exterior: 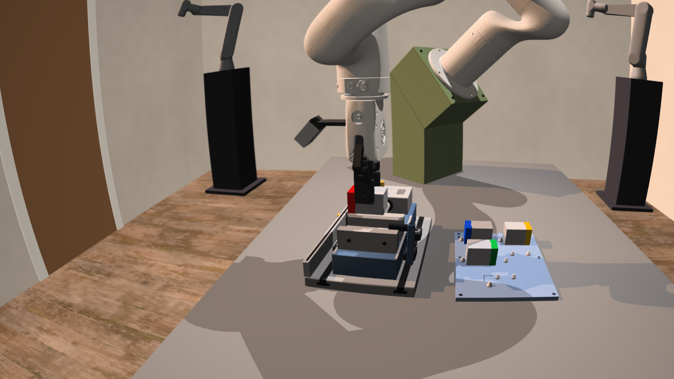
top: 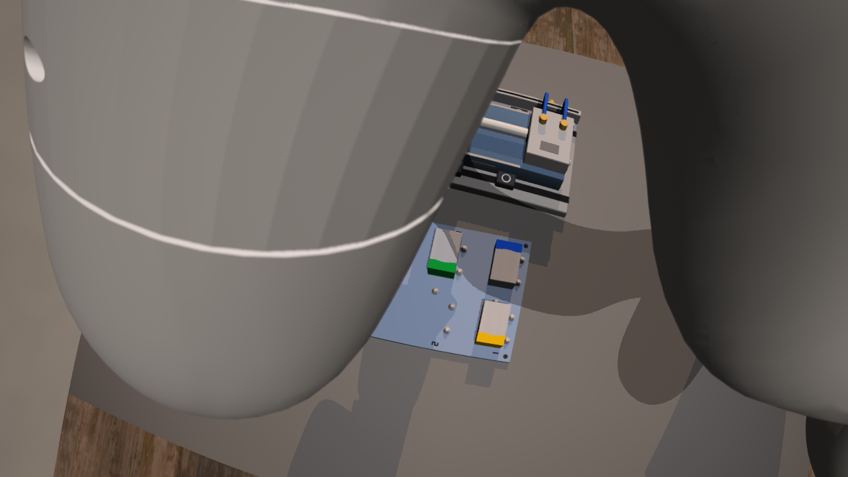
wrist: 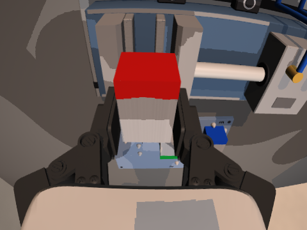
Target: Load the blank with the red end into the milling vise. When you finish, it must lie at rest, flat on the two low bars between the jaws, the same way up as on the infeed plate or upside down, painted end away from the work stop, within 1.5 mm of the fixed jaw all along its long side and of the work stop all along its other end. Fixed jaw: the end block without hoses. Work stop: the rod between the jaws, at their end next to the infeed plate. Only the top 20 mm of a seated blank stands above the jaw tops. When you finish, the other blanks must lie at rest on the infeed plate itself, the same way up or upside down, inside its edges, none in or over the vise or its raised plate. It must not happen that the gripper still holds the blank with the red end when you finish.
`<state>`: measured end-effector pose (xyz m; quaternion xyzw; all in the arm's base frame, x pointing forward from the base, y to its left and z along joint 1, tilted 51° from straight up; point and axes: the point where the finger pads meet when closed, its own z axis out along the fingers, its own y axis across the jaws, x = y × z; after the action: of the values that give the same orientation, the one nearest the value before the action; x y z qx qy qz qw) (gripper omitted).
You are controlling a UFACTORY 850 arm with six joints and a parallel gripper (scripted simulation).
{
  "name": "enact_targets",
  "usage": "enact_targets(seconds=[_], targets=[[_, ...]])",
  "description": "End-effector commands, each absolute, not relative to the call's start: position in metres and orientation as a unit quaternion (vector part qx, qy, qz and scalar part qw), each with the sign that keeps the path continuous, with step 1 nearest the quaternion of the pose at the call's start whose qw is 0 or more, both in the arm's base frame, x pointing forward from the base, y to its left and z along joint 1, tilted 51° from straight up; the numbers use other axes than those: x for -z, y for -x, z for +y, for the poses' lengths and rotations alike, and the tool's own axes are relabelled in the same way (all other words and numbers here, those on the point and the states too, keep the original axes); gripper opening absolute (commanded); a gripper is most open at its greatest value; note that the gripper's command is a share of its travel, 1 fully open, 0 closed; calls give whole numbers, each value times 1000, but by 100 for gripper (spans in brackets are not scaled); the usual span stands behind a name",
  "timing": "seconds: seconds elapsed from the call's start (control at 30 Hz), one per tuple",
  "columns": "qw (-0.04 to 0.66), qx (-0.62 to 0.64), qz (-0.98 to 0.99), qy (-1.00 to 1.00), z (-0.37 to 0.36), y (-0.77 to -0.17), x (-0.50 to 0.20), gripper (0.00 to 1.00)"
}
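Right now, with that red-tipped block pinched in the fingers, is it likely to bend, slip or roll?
The red-tipped block looks like a solid, square-edged bar, so it is probably stiff and will not bend. Its flat sides sit squarely against the fingers, so slipping seems unlikely, though smooth faces could slide. With flat faces and no curves, it should rest steady, not roll.
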<state>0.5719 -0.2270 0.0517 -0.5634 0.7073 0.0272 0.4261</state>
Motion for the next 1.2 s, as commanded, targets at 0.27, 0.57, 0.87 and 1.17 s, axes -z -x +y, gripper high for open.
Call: enact_targets(seconds=[0.27,0.57,0.87,1.17], targets=[[426,-27,707,563,-215,-585,-39,0],[426,-27,707,563,-215,-585,-39,0],[426,-27,707,563,-215,-584,-39,0],[426,-27,707,563,-217,-583,-40,0]])
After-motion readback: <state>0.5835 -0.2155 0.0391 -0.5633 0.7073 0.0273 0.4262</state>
